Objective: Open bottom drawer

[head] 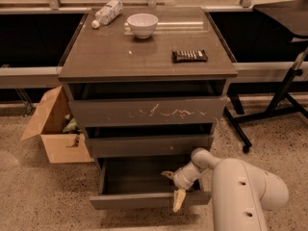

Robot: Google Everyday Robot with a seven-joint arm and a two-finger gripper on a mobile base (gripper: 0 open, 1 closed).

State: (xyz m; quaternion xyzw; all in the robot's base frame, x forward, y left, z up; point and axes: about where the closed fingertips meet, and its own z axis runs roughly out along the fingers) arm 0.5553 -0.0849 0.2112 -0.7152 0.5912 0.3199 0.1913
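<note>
The bottom drawer (134,201) of the dark grey-brown cabinet is pulled out, and its inside looks empty. My gripper (173,187) is at the right end of the drawer's front panel. Its fingers are spread: one fingertip (168,174) points into the drawer, and the other hangs down over the outside of the front panel. My white arm (240,191) reaches in from the lower right. The middle drawer (149,146) and the scratched top drawer (149,112) stand slightly out.
On the cabinet top are a white bowl (142,24), a plastic bottle (107,12) lying down and a dark flat bar (189,56). An open cardboard box (50,129) stands on the floor to the left. Black stand legs (284,97) are on the right.
</note>
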